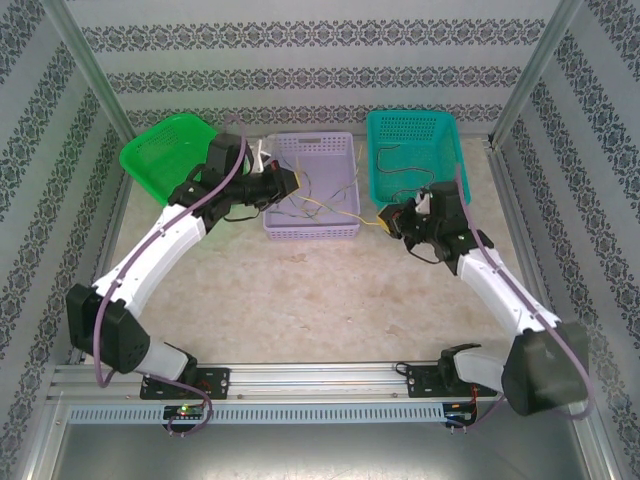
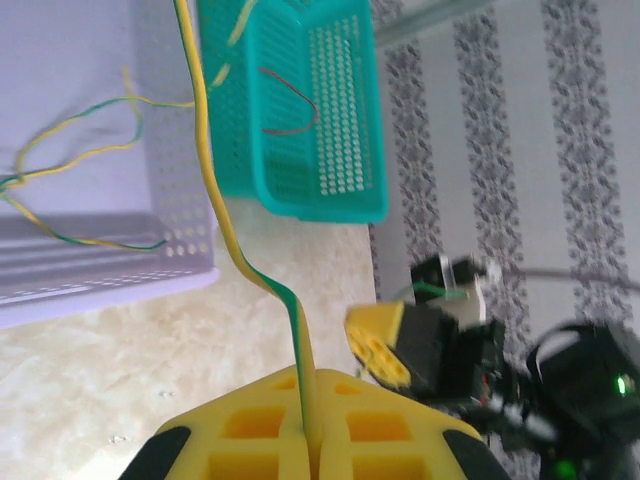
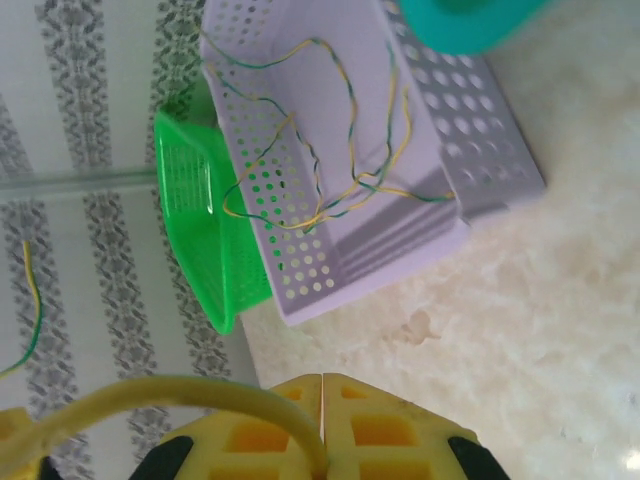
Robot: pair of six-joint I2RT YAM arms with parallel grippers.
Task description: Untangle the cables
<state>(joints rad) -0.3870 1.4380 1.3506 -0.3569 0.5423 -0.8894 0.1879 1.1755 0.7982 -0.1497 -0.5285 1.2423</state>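
Cables: thin green-and-yellow twisted wires, looped loosely inside the lilac basket, some strands trailing over its right rim.
Left gripper: yellow waffle-moulded pads pressed together on one green-yellow strand, which runs lengthwise away towards the basket.
Right gripper: pads closed on a yellow strand that arcs leftward.
Basket: perforated plastic, rectangular.

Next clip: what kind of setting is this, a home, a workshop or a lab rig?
Probably a lab test cell: aluminium frame posts, patterned wall panels closing in a marble-look tabletop, and a mounting rail at the near edge.
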